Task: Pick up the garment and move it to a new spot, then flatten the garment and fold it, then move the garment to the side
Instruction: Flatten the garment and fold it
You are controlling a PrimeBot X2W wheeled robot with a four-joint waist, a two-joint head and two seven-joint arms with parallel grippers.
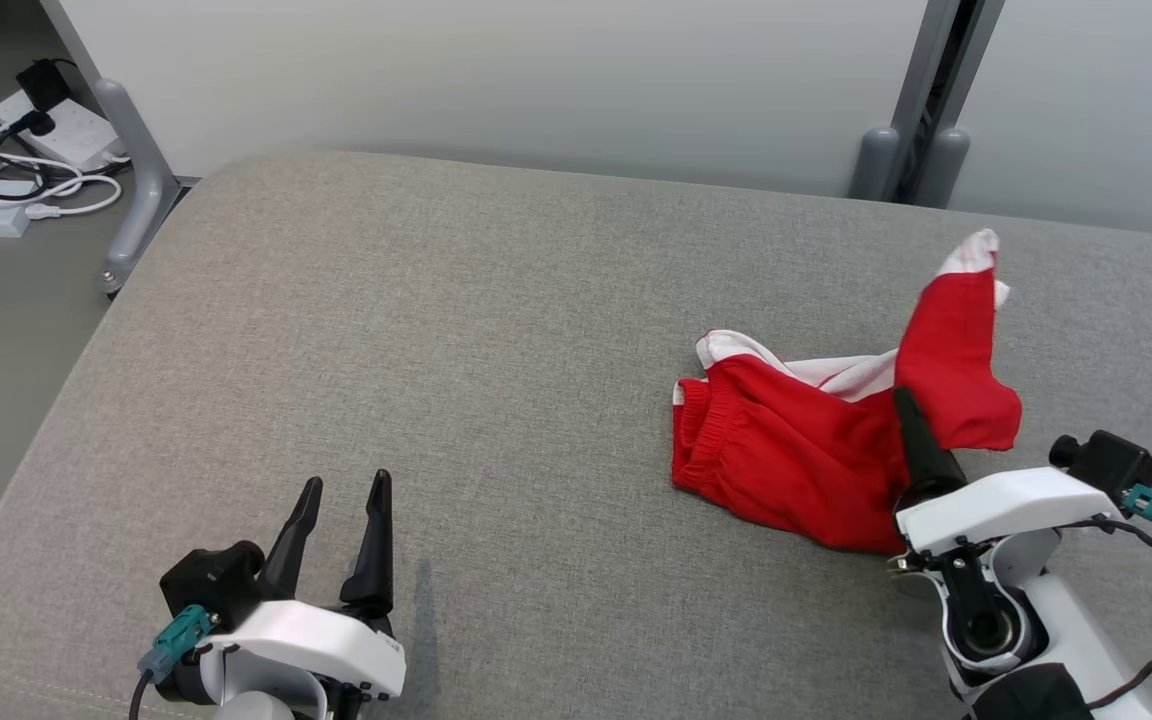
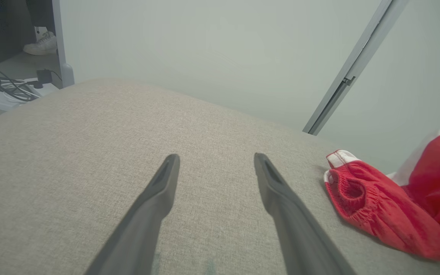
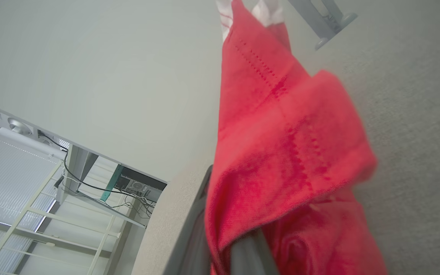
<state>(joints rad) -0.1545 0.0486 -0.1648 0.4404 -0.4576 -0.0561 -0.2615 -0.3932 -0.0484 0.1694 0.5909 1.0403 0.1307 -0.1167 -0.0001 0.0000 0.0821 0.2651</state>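
The garment (image 1: 796, 450), red shorts with white trim, lies crumpled on the right of the grey cushion (image 1: 436, 350), one leg lifted into the air. My right gripper (image 1: 908, 405) is shut on the garment's raised part; in the right wrist view the red cloth (image 3: 281, 152) drapes over its fingers (image 3: 197, 229). My left gripper (image 1: 344, 500) stands open and holds nothing at the cushion's front left, well apart from the garment. In the left wrist view its fingers (image 2: 162, 191) spread over bare fabric, and the garment (image 2: 380, 206) lies to the right.
The cushion's rounded left edge drops to the floor, where cables and a power strip (image 1: 26, 150) lie. Grey partition panels with metal posts (image 1: 901, 160) stand behind the cushion. Much bare cushion lies between the two grippers.
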